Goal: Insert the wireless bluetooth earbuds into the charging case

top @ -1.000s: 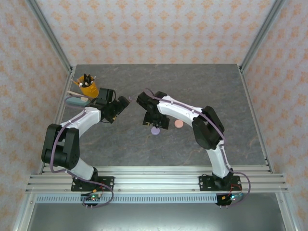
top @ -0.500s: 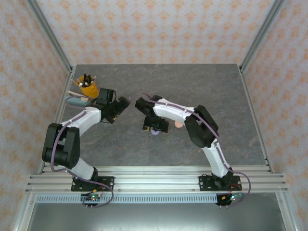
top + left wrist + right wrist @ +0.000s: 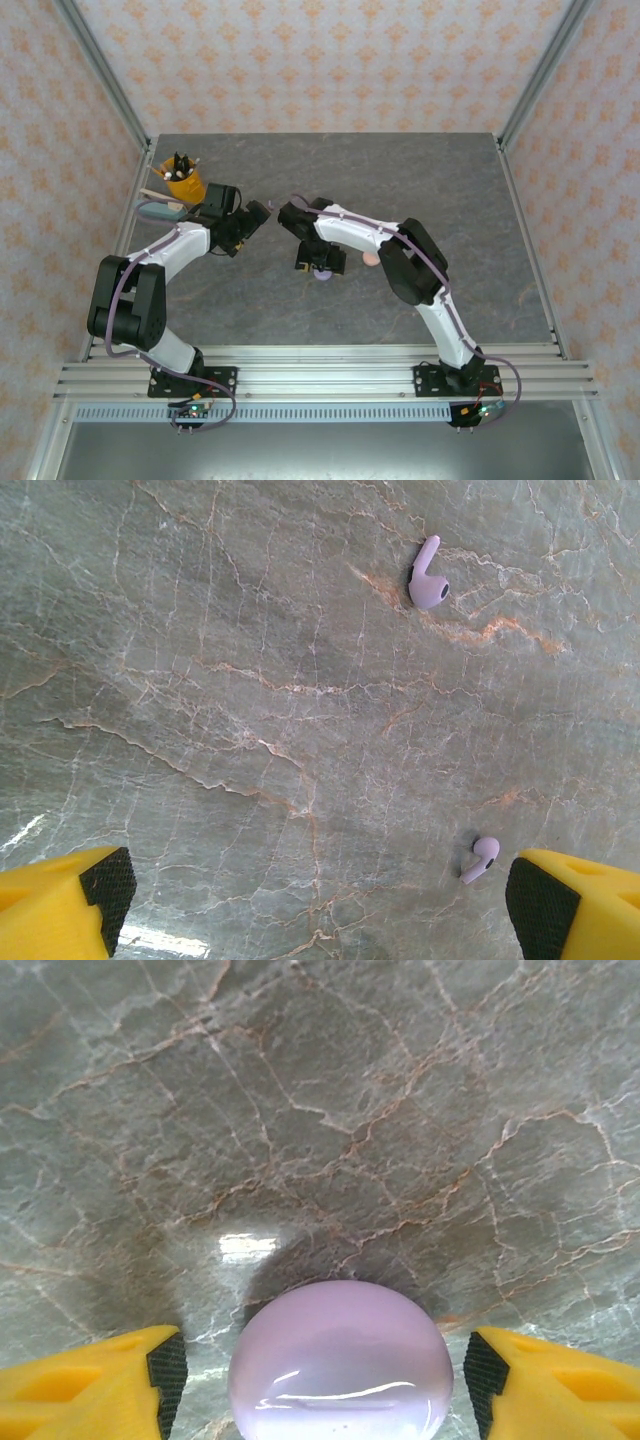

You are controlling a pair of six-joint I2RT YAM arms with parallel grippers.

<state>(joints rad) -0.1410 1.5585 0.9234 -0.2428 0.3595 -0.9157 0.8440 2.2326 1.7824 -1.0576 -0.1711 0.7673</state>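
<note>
Both grippers gape: left gripper (image 3: pixel 322 892) above loose lilac earbuds (image 3: pixel 428 580), right gripper (image 3: pixel 322 1365) straddling the lilac charging case (image 3: pixel 340 1335) near the middle of the table (image 3: pixel 450 180); seemingly off-centre, it could skid when pinched.

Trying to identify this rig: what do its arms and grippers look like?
The left arm and right arm both have white links, black joints and a thin purple cable running along them. The fingers are blocky yellow with black pads.
</note>
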